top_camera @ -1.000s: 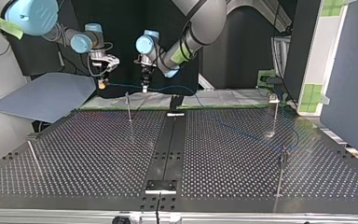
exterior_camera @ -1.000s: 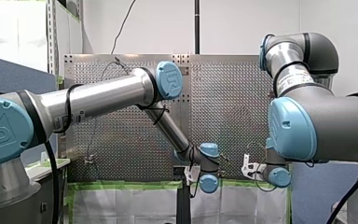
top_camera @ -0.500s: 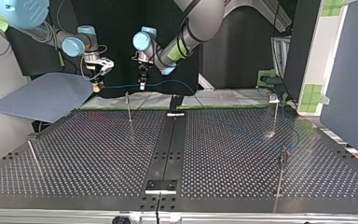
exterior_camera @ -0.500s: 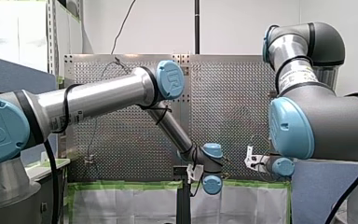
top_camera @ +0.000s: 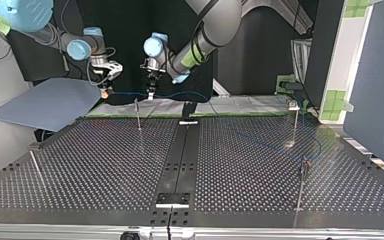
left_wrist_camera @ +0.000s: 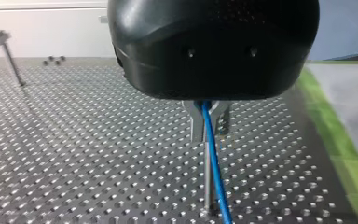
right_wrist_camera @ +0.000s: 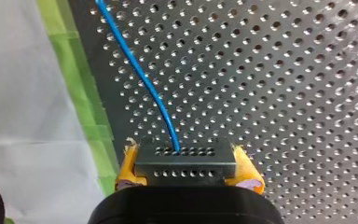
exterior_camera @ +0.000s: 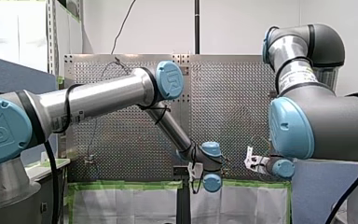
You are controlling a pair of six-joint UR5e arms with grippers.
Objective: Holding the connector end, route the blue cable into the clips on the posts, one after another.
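The cable (right_wrist_camera: 140, 74) is thin, round and blue. I judge it light and limp, apt to sag wherever it is unsupported, so the stiff end is the place to hold it. There my right fingers (right_wrist_camera: 127, 163), faced with soft yellow pads, clamp either side of the connector (right_wrist_camera: 185, 161), a small grey metal block with rows of tiny holes, from which the cable leaves. My left fingers (left_wrist_camera: 196, 123), slim bare metal, are closed around the cable further along, and a thin steel post (left_wrist_camera: 208, 182) stands just ahead of them. In the top view the cable spans the gap between the two arms, almost taut, above the far edge of the tabletop (top_camera: 105, 165), then trails on towards that view's right. The tabletop is dark metal, dotted with regular holes. The smooth jacket probably slides in metal fingers, which should help when feeding it into a clip.
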